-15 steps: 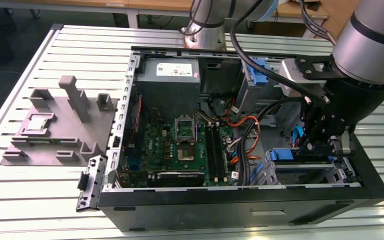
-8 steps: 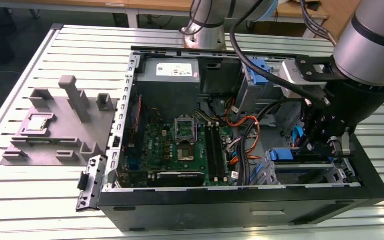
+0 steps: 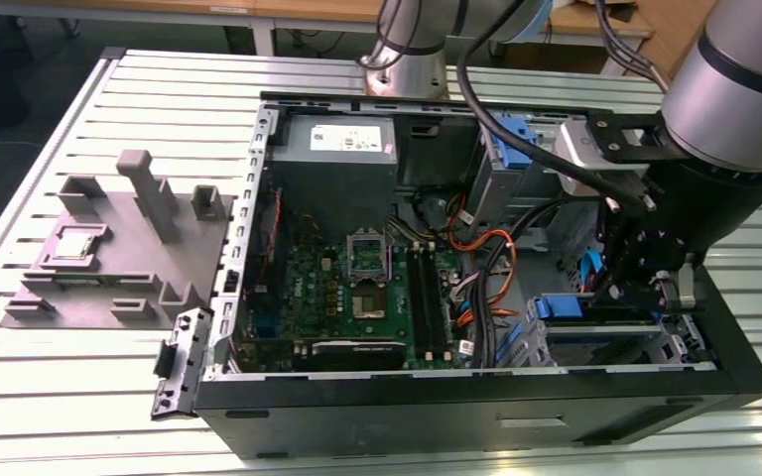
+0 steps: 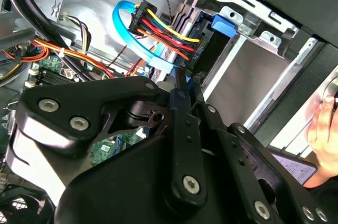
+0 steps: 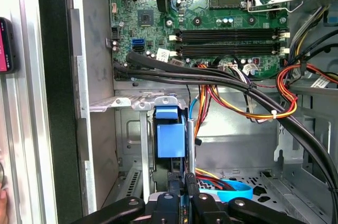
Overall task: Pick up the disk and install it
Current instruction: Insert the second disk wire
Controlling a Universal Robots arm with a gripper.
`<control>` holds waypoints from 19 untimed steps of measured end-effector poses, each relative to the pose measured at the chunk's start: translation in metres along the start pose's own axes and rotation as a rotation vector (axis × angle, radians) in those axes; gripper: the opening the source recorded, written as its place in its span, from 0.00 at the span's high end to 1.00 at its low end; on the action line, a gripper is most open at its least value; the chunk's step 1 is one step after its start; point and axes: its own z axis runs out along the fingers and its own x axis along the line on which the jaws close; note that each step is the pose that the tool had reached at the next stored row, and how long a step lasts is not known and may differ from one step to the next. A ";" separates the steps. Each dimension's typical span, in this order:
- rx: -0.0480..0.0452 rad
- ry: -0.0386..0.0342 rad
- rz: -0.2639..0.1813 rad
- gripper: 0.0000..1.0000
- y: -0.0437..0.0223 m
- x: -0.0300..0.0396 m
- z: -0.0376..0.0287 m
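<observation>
hand (image 5: 182, 184): fingers pinched on disk (image 5: 171, 138) edge | second wrist view: cables (image 4: 158, 34) plugged into it

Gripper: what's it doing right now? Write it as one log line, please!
gripper: inside computer case | nearest: disk | disk: blue frame showing, standing in drive bay | cables: bundle running above bay

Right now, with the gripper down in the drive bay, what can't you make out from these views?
- The disk: in the first wrist view its blue frame shows edge-on in the bay; its label face is turned away.
- The gripper: in the second wrist view its own black linkage covers the contact with the disk.
- The drive bay: in the exterior view the arm covers the upper part.
- A hand: cut off by the second wrist view's edge.
</observation>
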 end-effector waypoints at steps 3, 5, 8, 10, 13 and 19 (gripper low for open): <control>0.0000 0.0002 -0.001 0.84 0.0000 0.0000 0.0004; 0.0000 -0.0001 0.000 0.84 0.0000 0.0000 0.0006; -0.0002 -0.0055 0.000 0.84 0.0000 0.0001 0.0003; -0.0005 -0.0113 0.001 0.84 -0.0001 0.0006 -0.0003; -0.0007 -0.0136 0.001 0.84 -0.0002 0.0016 -0.0003; -0.0008 -0.0155 0.001 0.84 -0.0002 0.0030 0.0003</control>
